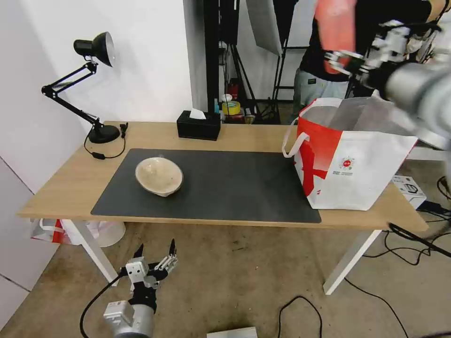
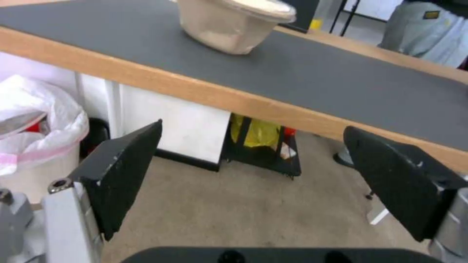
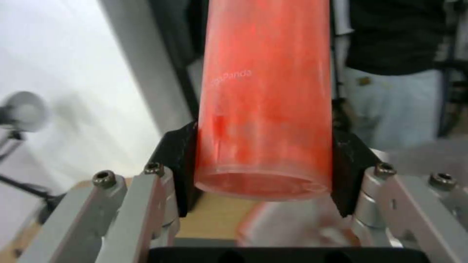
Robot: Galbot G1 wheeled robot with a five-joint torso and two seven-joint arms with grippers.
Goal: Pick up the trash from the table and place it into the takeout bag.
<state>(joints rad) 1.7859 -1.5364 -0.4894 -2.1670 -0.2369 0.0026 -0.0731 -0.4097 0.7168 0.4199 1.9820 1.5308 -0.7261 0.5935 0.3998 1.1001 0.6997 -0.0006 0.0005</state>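
High at the right, my right gripper [image 1: 339, 62] is shut on the red drink cup [image 1: 335, 29] and holds it in the air above the takeout bag [image 1: 350, 162]. The right wrist view shows black fingers [image 3: 178, 164] clamping the red cup [image 3: 265, 102] near its base. The white and red bag stands open on the right end of the table [image 1: 56, 185]. A beige paper bowl [image 1: 159, 176] sits on the dark grey mat [image 1: 235, 188] at the left. My left gripper [image 1: 155, 256] hangs open below the table's front edge, its pads [image 2: 124, 171] wide apart under the bowl [image 2: 234, 20].
A black desk lamp [image 1: 94, 89] stands at the table's back left and a black tissue box [image 1: 198, 124] at the back middle. A white bin with a liner [image 2: 34, 128] stands under the table's left end. Cables [image 1: 413, 239] lie on the floor at right. A person stands behind the bag.
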